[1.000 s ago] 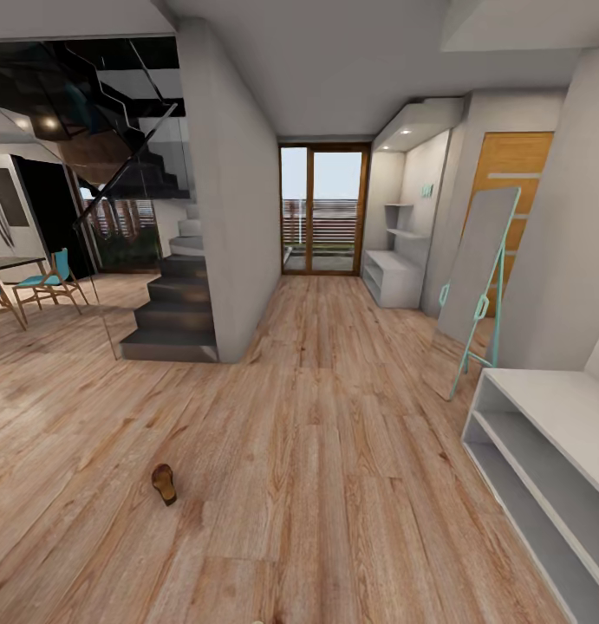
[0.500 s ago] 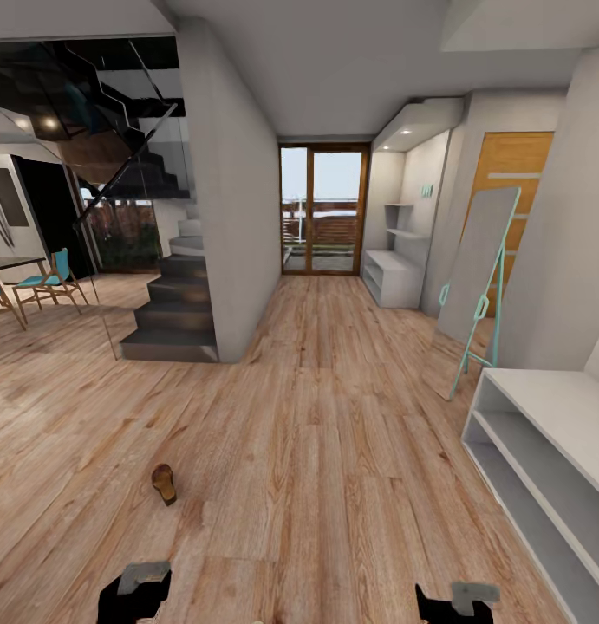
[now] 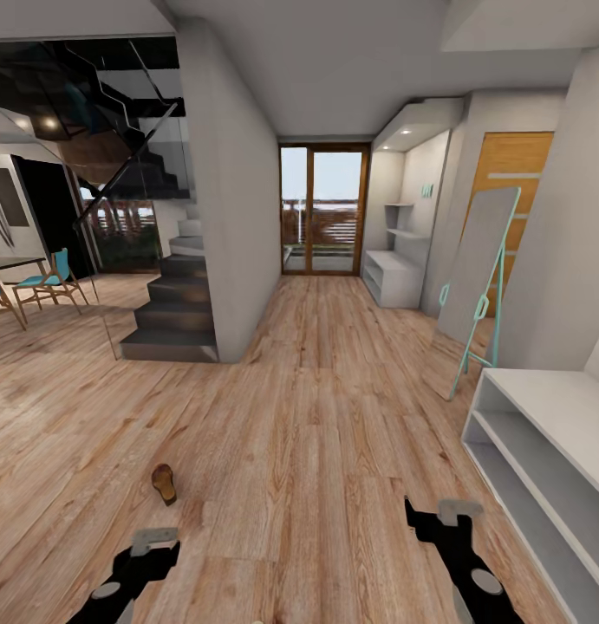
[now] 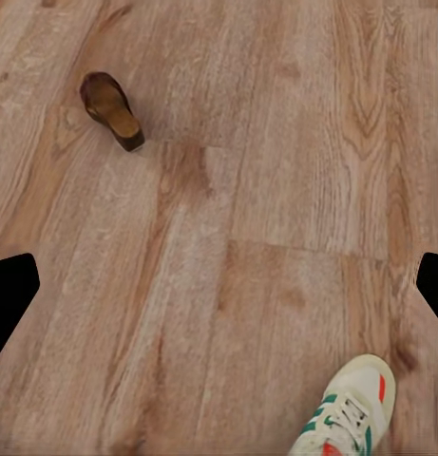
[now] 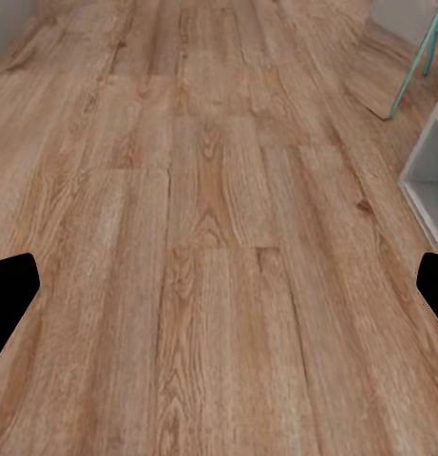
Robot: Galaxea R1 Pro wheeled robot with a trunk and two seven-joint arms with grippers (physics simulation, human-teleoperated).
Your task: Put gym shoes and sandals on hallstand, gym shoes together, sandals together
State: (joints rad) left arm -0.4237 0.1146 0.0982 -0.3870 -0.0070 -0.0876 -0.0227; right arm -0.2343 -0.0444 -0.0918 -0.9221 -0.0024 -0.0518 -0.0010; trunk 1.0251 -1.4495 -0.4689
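Wood-plank corridor floor (image 3: 334,451), grey shoe rack (image 3: 542,433) along the right wall.
One brown sandal (image 3: 164,482) lies left, lengthwise up the corridor; a gym shoe (image 4: 350,410) sits nearby. Left claw (image 3: 152,548) and right claw (image 3: 438,518) both spread wide, empty.

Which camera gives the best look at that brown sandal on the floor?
The left wrist view: the sandal looks larger there, lying alone on the floor. The head view shows it small, farther off.
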